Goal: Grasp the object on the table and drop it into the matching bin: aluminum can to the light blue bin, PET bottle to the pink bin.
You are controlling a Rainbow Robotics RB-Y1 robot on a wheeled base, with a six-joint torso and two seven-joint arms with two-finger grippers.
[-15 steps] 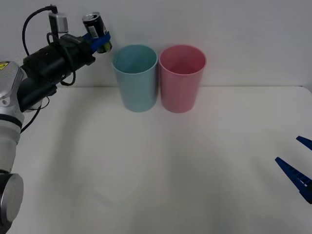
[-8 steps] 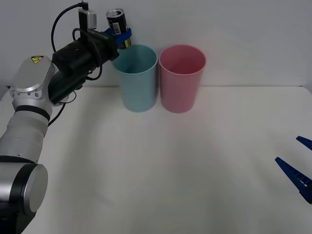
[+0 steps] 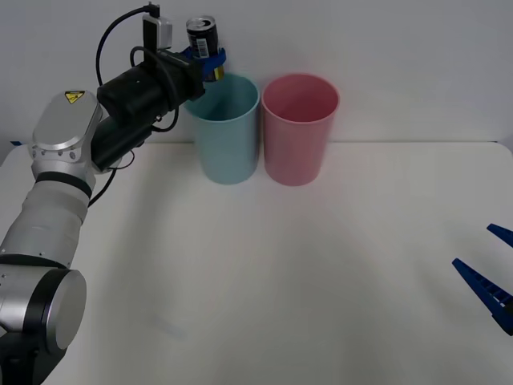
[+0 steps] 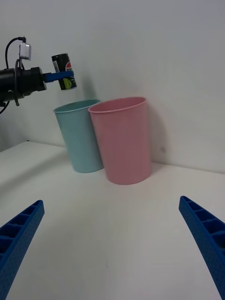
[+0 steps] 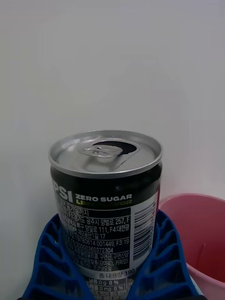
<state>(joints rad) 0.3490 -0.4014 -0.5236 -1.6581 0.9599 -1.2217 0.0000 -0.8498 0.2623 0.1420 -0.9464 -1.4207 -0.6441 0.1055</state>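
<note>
The left arm reaches forward and up from the table's left side, its black wrist angled toward the far centre, cable looping above it. The left gripper (image 3: 210,62) is raised high, its blue ribbed fingers (image 5: 49,255) closed around the can (image 3: 202,37), held upright. The right gripper (image 3: 490,282) sits low at the right edge, its fingers (image 4: 21,234) spread wide apart.

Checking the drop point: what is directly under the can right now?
The aluminum can, upright in the left tool, hangs above the near-left rim of the light blue bin. Its base is covered by the tool's fingers.
</note>
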